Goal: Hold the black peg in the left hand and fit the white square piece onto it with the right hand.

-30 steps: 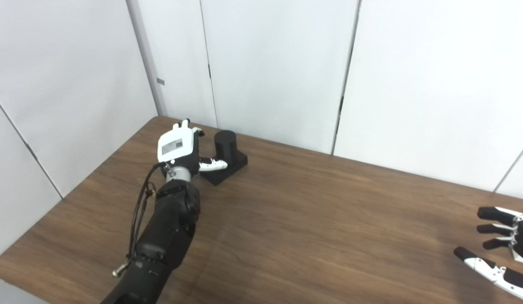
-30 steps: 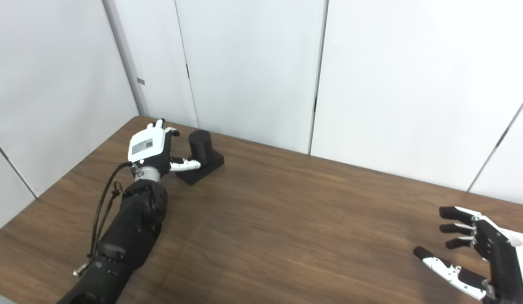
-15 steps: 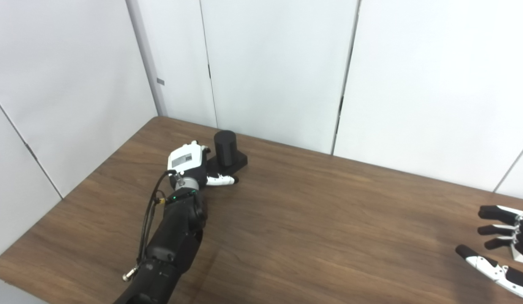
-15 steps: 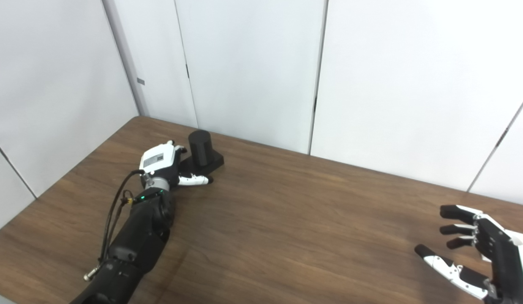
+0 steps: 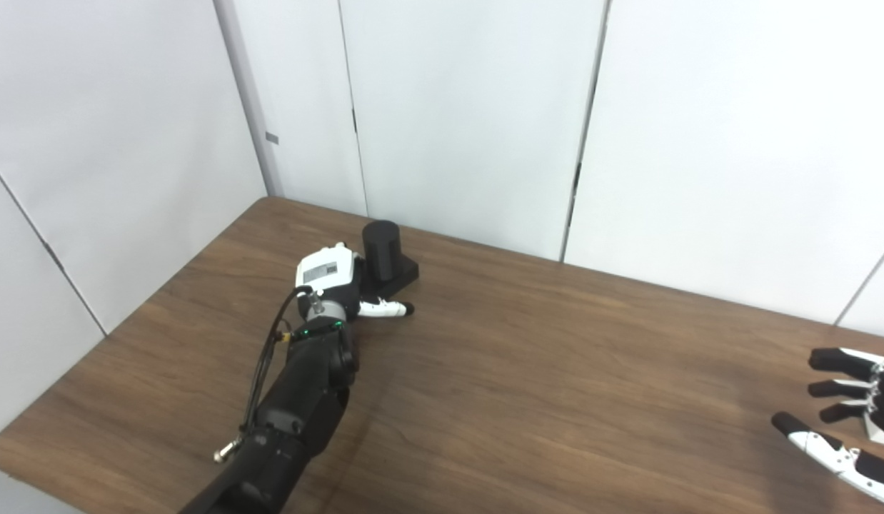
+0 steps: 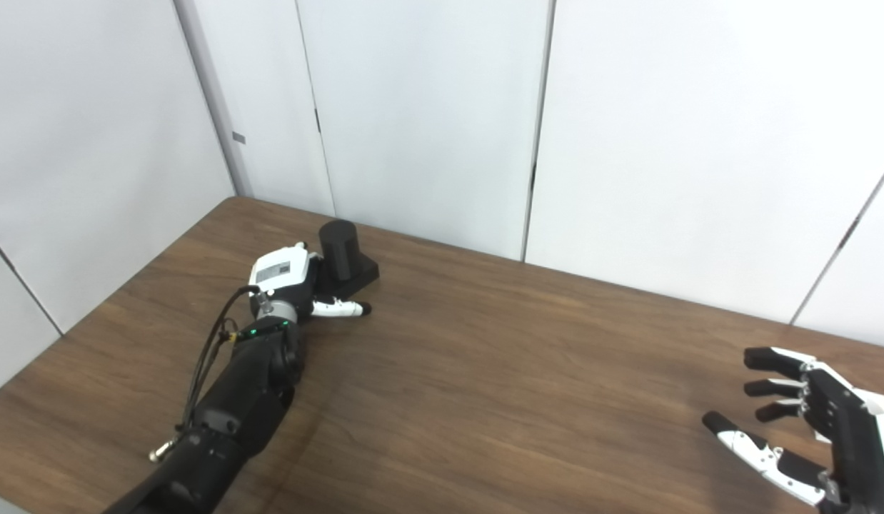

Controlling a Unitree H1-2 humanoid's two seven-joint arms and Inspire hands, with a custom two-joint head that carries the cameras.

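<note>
Brown wood table (image 5: 528,400), white panel walls behind. Nearest, well right of the peg: right hand (image 6: 806,421), fingers spread, holding nothing. White square piece partly in view behind its fingers. Farther off, pressed against the peg's near-left side: left hand (image 5: 335,282), thumb stretched along the base front; not closed on it. Farthest, by the table's back edge: peg (image 5: 382,248), upright on its square base, long axis vertical, top pointing up.

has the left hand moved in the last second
Yes. The left hand has dropped and shifted right, coming up to the black peg, which stays put near the table's far edge.
</note>
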